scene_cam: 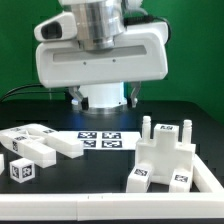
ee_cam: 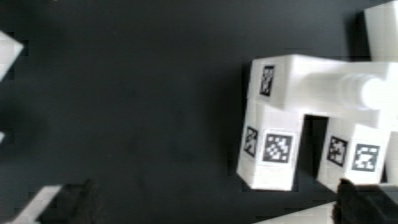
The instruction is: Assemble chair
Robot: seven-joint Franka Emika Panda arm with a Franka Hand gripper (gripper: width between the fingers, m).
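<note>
A stepped white chair block (scene_cam: 165, 160) with short upright posts and square tags stands on the black table at the exterior view's right. It also shows in the wrist view (ee_cam: 306, 110), tags facing the camera. Loose white bars (scene_cam: 45, 143) and a small tagged block (scene_cam: 22, 170) lie at the exterior view's left. My gripper (ee_cam: 214, 205) is open and empty. Its two dark fingertips (ee_cam: 63, 205) stand wide apart above the black table, and the stepped block's lower edge reaches down beside one of them. In the exterior view the gripper's fingers show below the white robot body (scene_cam: 100, 55).
The marker board (scene_cam: 100, 140) lies flat at the table's middle below the robot. A low white wall (scene_cam: 100, 212) runs along the front edge. White part edges show at the wrist view's borders (ee_cam: 9, 55).
</note>
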